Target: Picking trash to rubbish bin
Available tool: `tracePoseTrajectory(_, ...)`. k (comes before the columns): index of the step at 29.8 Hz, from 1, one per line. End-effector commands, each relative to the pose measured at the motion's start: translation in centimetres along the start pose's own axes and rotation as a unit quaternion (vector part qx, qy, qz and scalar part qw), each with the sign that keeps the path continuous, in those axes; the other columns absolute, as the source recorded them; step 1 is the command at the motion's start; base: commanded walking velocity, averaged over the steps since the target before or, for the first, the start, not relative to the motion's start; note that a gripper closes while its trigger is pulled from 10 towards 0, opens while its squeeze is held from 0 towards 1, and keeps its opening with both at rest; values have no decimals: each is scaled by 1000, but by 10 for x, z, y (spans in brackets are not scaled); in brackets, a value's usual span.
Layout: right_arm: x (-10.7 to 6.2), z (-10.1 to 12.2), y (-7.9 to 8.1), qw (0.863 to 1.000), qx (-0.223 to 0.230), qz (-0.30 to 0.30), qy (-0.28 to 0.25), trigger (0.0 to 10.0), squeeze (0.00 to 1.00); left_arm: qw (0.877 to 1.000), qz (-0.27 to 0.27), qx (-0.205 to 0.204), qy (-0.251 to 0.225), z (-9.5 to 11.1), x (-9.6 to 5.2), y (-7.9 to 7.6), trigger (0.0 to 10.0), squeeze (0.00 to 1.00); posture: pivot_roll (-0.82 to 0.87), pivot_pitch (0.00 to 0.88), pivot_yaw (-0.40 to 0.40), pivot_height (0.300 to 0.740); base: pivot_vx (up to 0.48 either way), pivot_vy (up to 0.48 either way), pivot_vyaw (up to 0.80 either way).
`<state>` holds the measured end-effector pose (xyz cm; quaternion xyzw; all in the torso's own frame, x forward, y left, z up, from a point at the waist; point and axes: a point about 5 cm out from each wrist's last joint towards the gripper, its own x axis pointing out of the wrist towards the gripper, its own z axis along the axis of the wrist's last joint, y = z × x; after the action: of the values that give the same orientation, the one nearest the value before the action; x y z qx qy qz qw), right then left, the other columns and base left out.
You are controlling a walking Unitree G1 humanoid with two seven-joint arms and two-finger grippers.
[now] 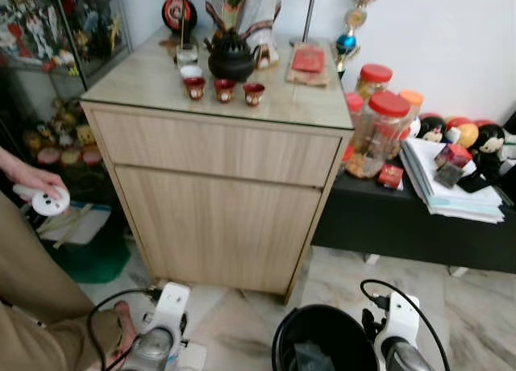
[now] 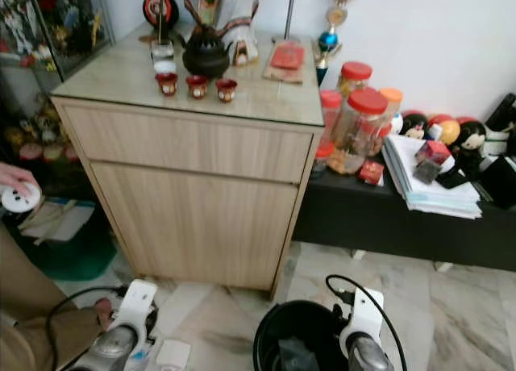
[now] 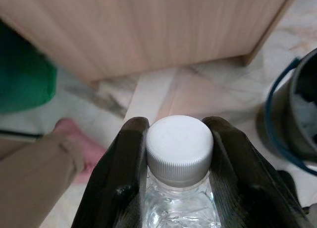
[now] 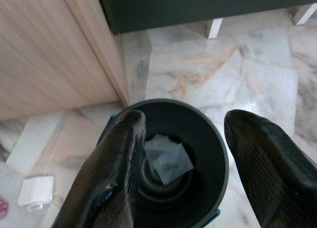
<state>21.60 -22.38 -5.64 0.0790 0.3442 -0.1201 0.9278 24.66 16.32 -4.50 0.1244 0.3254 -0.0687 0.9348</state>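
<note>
We have the clear bottle (image 3: pixel 179 188) clamped just under its white cap (image 3: pixel 179 144) between the left gripper (image 3: pixel 179 153) fingers, so we judge the carry step is in hand. The right gripper (image 4: pixel 184 139) hangs wide open and empty over the black bin (image 4: pixel 218 153). Next we must swing the bottle across above the bin's mouth and let go
</note>
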Motion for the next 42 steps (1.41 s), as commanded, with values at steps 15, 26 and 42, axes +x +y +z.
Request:
tracePoseTrajectory(15, -1, 0, -6, 1000, 0, -1, -6, 10000, 0, 1000, 2, -6, 8, -12, -4, 2, 10000, 0, 209, 0, -94, 740, 0, 0, -719)
tracePoseTrajectory(26, 0, 4, -2, 1000, -15, 11, -16, 10000, 0, 1000, 23, -12, 8, -17, -7, 6, 10000, 0, 210, 0, -97, 740, 0, 0, -327)
tracePoseTrajectory(42, 3, 93, 30, 966, -67, 99, -230, 10000, 0, 970, 92, -7, -224, 65, -5, 16, 10000, 0, 210, 0, -97, 740, 0, 0, 0)
